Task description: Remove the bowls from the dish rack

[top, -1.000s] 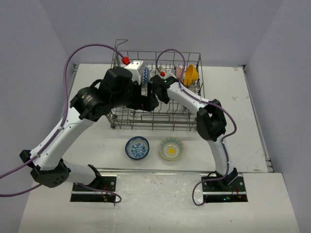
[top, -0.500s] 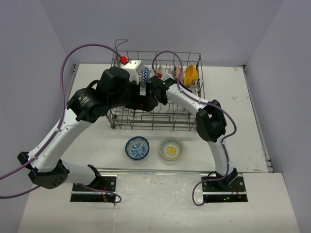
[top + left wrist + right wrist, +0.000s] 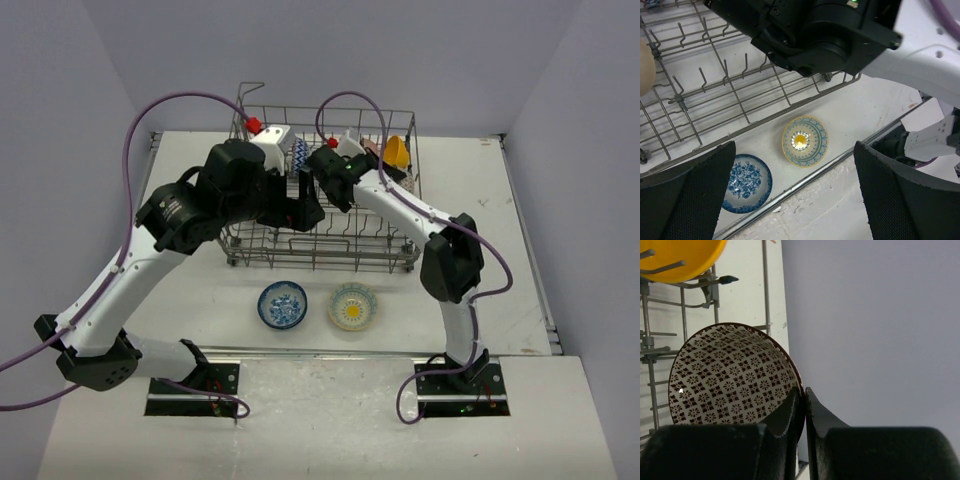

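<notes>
Patterned bowl [image 3: 730, 375]: was pinched at its rim by the right gripper [image 3: 804, 396], at the dish rack [image 3: 320, 245], near the orange-yellow bowl [image 3: 396, 152].
Left gripper [image 3: 794, 145]: was held spread wide, nothing gripped.
Table [image 3: 500, 250]: blue bowl [image 3: 283, 304] and yellow-centred bowl [image 3: 353, 306] were placed beside each other.

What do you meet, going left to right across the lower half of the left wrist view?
one dark finger → blue floral bowl → yellow-centred bowl → the other dark finger
</notes>
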Robot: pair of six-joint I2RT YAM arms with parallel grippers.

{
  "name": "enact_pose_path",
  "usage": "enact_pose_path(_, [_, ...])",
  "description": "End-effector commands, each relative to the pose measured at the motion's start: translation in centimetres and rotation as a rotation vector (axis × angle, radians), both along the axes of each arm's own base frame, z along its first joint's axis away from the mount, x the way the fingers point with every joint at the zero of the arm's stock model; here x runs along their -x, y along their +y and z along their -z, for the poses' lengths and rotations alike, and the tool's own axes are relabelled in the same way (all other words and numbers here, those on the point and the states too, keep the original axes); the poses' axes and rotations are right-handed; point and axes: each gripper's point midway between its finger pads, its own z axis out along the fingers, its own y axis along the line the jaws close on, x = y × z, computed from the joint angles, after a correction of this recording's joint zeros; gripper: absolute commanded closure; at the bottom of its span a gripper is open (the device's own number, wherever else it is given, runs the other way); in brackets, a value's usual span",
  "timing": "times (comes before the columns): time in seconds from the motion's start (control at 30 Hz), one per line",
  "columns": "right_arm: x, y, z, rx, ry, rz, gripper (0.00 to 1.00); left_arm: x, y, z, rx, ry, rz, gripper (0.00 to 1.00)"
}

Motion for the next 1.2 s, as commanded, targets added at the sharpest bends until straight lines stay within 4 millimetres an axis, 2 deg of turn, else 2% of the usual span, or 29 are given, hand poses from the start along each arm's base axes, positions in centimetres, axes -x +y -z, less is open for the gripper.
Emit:
enact_pose_path(0.0, [1.5,-1.5,-5.7,0.046,-0.117,0.03,1.0,0.1,0.1,-1.3,0.033,-0.044,0.021,0.0])
enact_pose_path(0.13, [2.0,-1.3,-5.5,0.014,-0.119,0.031,1.0,0.2,0.4,-1.3,0.033,-0.047,0.013,0.0])
enact_pose_path(0.37, [3.2,-0.9,-5.8,-0.225,-0.141,0.044,1.0,-0.2,0.9,-1.8,0.036,-0.062,-0.032,0.0])
enact_pose_path(0.53, [3.8,-0.5,-7.0,-0.362,-0.175,0.042,1.0,-0.6,1.4,-2.2,0.038,-0.077,-0.071,0.0])
enact_pose_path(0.73, [5.1,0.2,-9.7,-0.619,-0.243,0.033,1.0,-1.3,2.2,-3.3,0.061,-0.106,-0.146,0.0])
enact_pose_path(0.87, [5.9,0.8,-10.9,-0.761,-0.264,0.011,1.0,-1.8,1.8,-3.1,0.067,-0.099,-0.155,0.0])
enact_pose_path(1.0, [6.9,1.5,-12.0,-0.895,-0.264,-0.014,1.0,-2.5,1.3,-4.0,0.091,-0.104,-0.174,0.0])
enact_pose_path(1.13, [8.0,3.2,-13.3,-1.079,-0.258,-0.076,1.0,-3.0,0.2,-5.3,0.132,-0.105,-0.156,0.0])
enact_pose_path(1.17, [8.9,4.0,-13.6,-1.149,-0.219,-0.115,1.0,-3.2,-0.4,-5.1,0.129,-0.096,-0.143,0.0])
